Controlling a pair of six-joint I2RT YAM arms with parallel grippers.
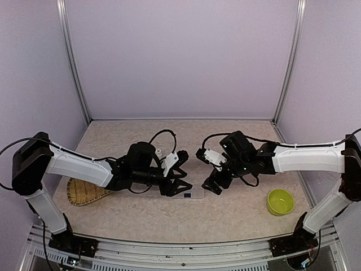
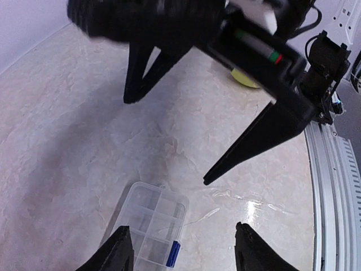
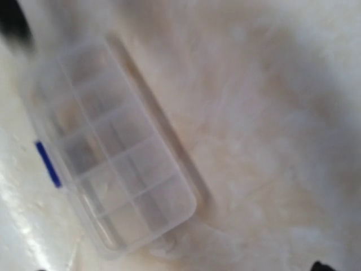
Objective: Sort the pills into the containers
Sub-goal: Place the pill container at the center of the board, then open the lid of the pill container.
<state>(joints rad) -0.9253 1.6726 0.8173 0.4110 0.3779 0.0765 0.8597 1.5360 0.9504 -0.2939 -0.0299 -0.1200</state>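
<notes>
Lying flat on the pale marbled desk, the clear compartment box sits midway between the two arms, near the front half of the surface. Its long axis runs left to right across the desk. The blue latch sits on the long side that faces the arms' bases. The right wrist view shows two rows of small compartments along that axis. That view is too blurred to tell whether the plastic carries any print, or whether any pills lie inside. The only markings that show are small red and green marks on the body of the right pincer, and no lettering can be read there. The right pincer hangs above the box with its jaws spread wide, holding nothing. The left pincer faces it from the other side. Its two fingers are plainly apart and nothing is clamped between them. The near end of the box lies below the gap and just beside one finger. A lime-green bowl stands well apart to the right. A woven tray lies on the left, partly under the left arm.
</notes>
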